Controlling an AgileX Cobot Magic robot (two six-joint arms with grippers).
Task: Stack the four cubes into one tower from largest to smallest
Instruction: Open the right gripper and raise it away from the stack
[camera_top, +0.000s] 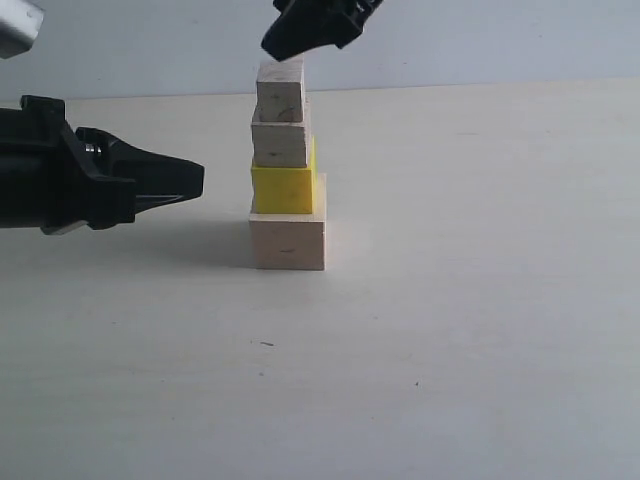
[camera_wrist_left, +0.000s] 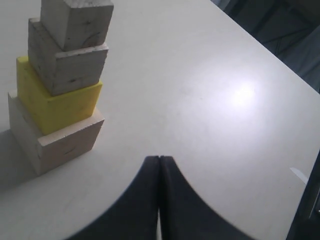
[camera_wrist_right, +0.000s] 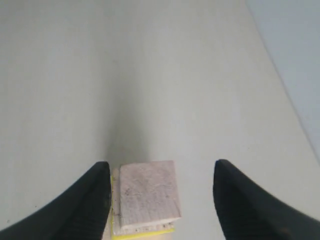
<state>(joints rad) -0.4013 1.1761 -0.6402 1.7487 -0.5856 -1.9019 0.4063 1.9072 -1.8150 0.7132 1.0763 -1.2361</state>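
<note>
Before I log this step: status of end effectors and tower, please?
Left end effector shut, empty, beside tower. Right end effector open above top cube. All four stacked. Nothing blocking.

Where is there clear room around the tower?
Bare table right of the tower and in front. Crowded left, where the shut left gripper points at it, and above, where the open right gripper hangs over the top.

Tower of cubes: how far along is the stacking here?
Stacking looks done: large pale cube on the table, yellow cube on it, medium pale cube next, smallest cube on top. Nothing is in hand: the right gripper hangs open just above the smallest cube, fingers apart and apparently not touching; the left gripper is shut, off to the side. Left: only clearing the arms away.
</note>
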